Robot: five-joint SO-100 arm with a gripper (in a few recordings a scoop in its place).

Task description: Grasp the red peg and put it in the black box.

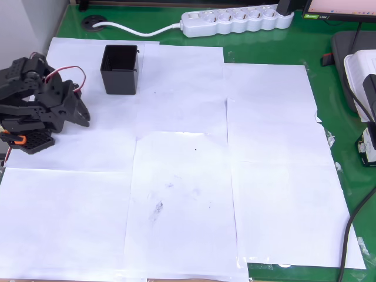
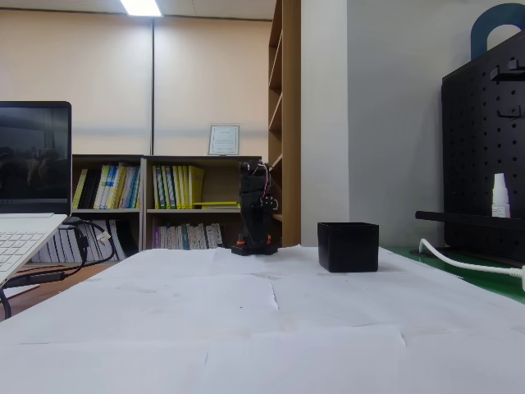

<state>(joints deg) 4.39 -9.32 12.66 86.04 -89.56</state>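
Note:
The black box (image 1: 120, 69) stands open-topped at the back left of the white paper in the overhead view; its inside looks dark. In the fixed view the black box (image 2: 349, 246) sits right of centre. The red peg is out of view. My arm is folded up at the left edge, with the gripper (image 1: 84, 116) pointing down-right, below and left of the box and apart from it. Its fingers lie together with nothing between them. From the fixed view the arm (image 2: 256, 212) stands upright, left of the box.
White paper sheets (image 1: 182, 176) cover the green mat (image 1: 329, 106). A white power strip (image 1: 238, 20) and its cable lie along the back edge. A dark cable and white devices (image 1: 364, 88) sit at the right edge. A laptop (image 2: 25, 238) stands at the left.

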